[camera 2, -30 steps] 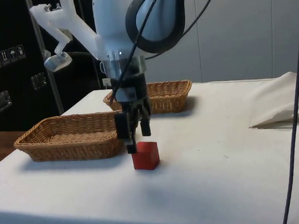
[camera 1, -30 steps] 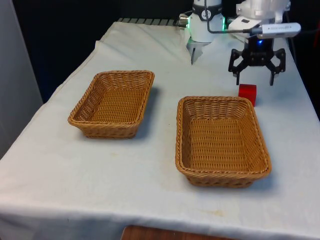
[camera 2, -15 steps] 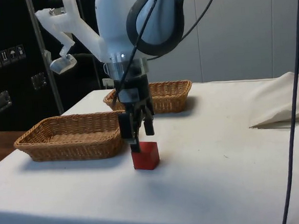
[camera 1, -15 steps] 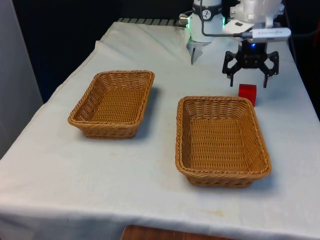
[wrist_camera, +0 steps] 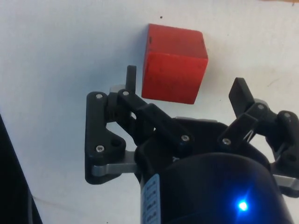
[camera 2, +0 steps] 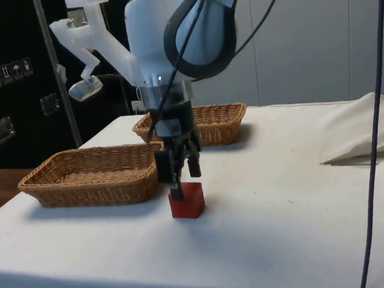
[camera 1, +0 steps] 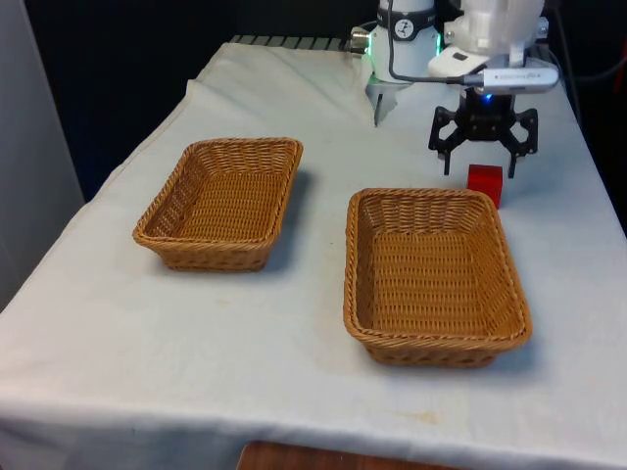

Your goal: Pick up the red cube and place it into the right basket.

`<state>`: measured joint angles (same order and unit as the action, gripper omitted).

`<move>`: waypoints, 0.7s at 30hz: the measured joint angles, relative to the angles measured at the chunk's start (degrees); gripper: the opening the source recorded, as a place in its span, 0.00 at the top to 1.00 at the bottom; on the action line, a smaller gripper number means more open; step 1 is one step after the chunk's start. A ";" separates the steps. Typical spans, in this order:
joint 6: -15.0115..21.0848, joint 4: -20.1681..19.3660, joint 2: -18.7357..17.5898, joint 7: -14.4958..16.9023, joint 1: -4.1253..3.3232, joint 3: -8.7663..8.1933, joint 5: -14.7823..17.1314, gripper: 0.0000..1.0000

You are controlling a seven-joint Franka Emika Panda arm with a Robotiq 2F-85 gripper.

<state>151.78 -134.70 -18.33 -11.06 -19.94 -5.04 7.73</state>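
Because the gripper (wrist_camera: 184, 88) hangs open just over the red cube (camera 1: 485, 183), which sits on the white cloth (camera 1: 294, 323) right behind the right basket (camera 1: 431, 274), a crooked drop could bump the cube away with one finger.

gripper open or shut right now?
Open. In the wrist view the gripper's fingers stand apart, wider than the red cube, not touching it.

no readable text or numbers, small unreadable stickers on dark cabinet (camera 2: 6, 71)
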 measured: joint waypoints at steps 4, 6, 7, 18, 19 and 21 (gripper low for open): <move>0.11 0.80 -1.09 -0.23 0.00 0.06 0.00 0.00; 0.29 1.43 -2.06 -0.46 0.00 0.17 0.11 0.00; 0.40 1.78 -2.52 -0.46 0.00 0.17 0.17 0.00; 0.74 3.04 -4.24 -0.52 0.00 0.11 0.63 0.63; 0.74 3.04 -4.24 -0.52 0.00 0.11 0.63 0.75; 0.74 3.04 -4.24 -0.52 0.00 0.11 0.63 0.86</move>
<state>152.52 -131.67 -22.57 -11.57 -19.94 -4.93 8.37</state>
